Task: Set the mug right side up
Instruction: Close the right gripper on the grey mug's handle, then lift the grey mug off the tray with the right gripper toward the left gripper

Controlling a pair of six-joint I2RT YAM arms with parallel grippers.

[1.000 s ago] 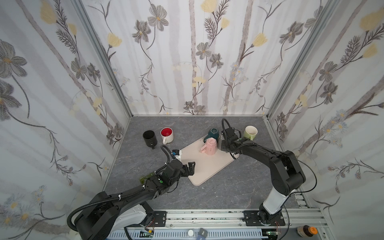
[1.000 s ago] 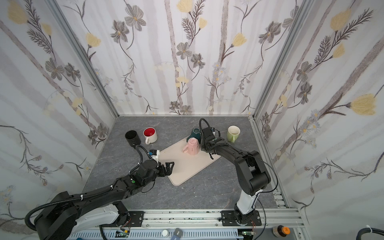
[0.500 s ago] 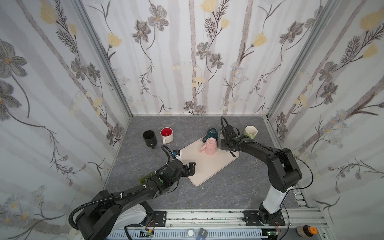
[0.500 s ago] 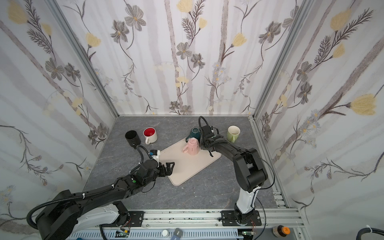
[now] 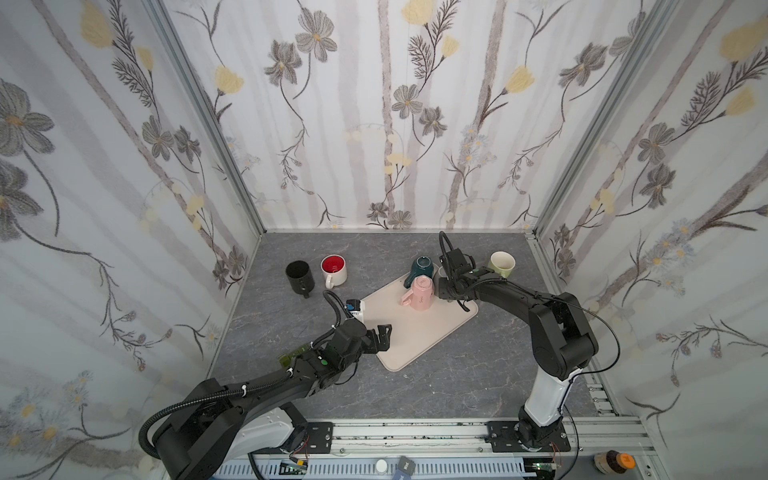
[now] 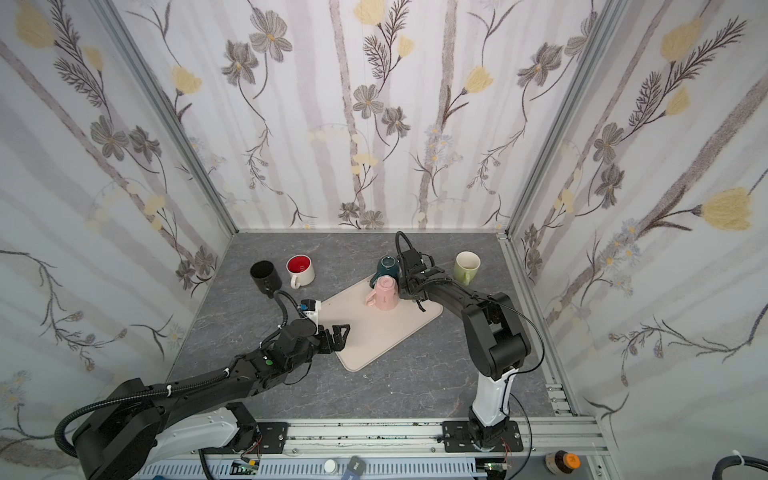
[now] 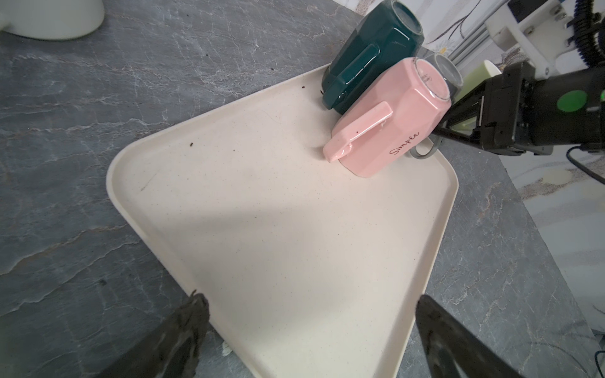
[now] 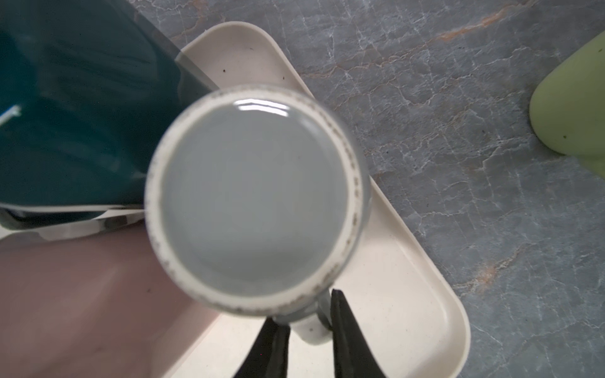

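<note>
Comparing with a second back: left arm and most mugs sit as they were, but the teal and grey mugs have shifted slightly left; right arm has edged slightly in toward the mug cluster.

Nearest me, the left pincer (image 5: 381,337) hovers over the front corner of the cream tray (image 5: 415,332). Jaws are spread wide, with nothing between them.

The tray lies skewed on the grey table (image 5: 436,382). At its far end three mugs are bunched together, all base-up. The pink mug (image 5: 420,293) is in front, the grey mug (image 8: 255,199) is just beside it on the right arm's side, and the teal mug (image 5: 422,268) is behind.

The right pincer (image 8: 307,322) is nearly closed, one finger on each side of the grey mug's handle, pinching it. The grey mug stands on the tray, unglazed foot ring facing up, not yet turned.

Farther back and off the tray, a green mug (image 5: 502,264) sits on the right. On the left, a white mug with red inside (image 5: 333,270) stands next to a black mug (image 5: 299,276). All three have their mouths up.
</note>
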